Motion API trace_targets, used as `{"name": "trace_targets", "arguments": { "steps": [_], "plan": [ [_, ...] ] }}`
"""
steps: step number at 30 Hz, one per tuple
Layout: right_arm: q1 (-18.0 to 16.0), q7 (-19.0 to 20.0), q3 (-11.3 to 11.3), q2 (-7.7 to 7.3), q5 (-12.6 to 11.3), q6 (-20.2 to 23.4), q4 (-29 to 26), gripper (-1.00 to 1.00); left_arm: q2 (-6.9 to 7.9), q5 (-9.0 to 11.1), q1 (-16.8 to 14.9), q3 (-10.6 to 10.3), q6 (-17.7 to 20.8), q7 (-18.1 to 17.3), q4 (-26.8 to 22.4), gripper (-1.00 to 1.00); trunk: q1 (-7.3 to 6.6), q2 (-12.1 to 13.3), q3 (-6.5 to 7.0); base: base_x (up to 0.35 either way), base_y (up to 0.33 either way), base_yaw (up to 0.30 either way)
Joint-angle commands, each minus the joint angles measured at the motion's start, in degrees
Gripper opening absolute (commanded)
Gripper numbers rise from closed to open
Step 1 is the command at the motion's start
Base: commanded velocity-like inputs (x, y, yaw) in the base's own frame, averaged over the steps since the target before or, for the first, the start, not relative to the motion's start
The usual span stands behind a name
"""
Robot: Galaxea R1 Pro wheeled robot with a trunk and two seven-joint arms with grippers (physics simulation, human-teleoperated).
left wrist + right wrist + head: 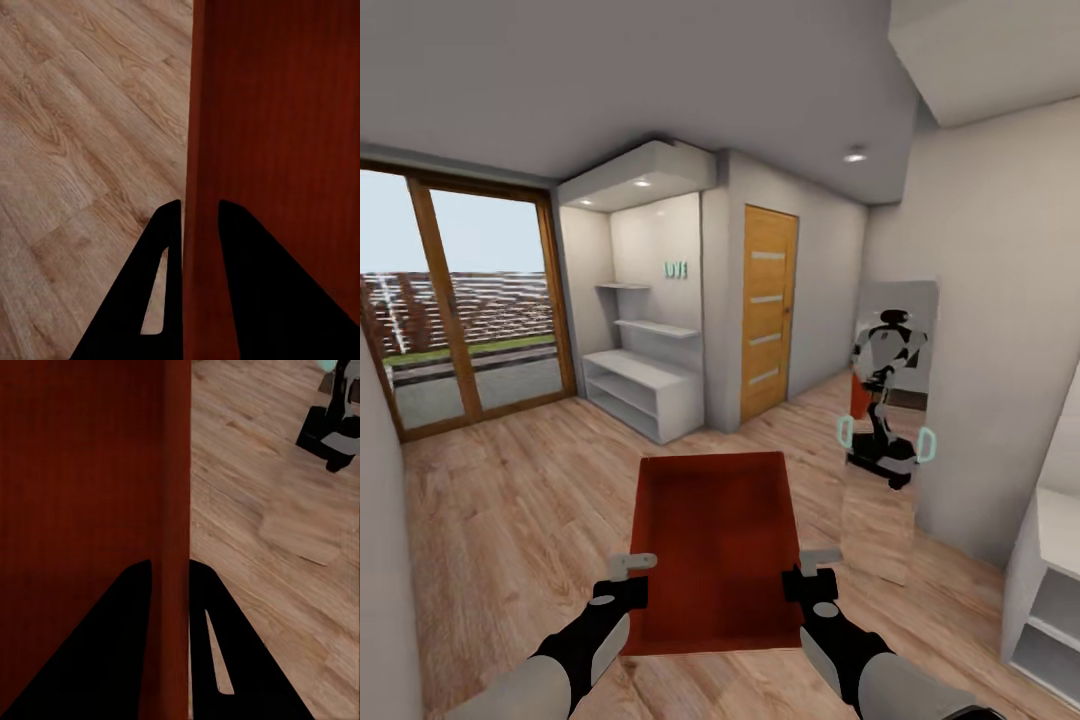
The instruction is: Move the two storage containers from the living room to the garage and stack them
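The robot stands on light wood planks (500,500) carrying one storage container (715,540) level in front of it. The left end effector (628,578) is clamped over the container's left wall, one finger inside and one outside, and the right end effector (812,570) pinches the opposite wall the same way, so the box spans between them, clear of the planks. Ahead of the grippers are a glass door (460,310), white shelves (640,385), a wooden door (768,310) and a mirror (885,420). I'd say it's early going: no garage concrete here, nothing stacked.
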Motion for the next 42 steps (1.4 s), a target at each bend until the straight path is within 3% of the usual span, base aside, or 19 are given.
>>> {"name": "trace_targets", "arguments": {
  "steps": [1, 10, 42],
  "plan": [
    [-0.07, -1.33, -2.5, -0.04, -5.0, -0.41, 0.01, -1.0, 1.14, -0.24, -0.02, 1.16, 0.33, 2.78, -0.23, -1.0, 0.04, -0.07, -0.08, 0.321, 0.0, 0.272],
    [-0.1, -1.33, -2.49, -0.04, -5.0, -0.41, 0.01, -1.0, 1.2, 0.66, -0.02, 1.16, 0.33, 2.72, -0.29, -1.0, 0.04, -0.07, -0.08, 0.321, 0.0, 0.21],
    [-0.09, -1.35, -2.49, -0.04, -5.0, -0.34, 0.01, -1.0, 1.21, 0.68, -0.02, 1.16, 0.33, 2.72, -0.41, -1.0, 0.04, -0.07, -0.08, 0.321, 0.0, 0.004]
  ]
}}
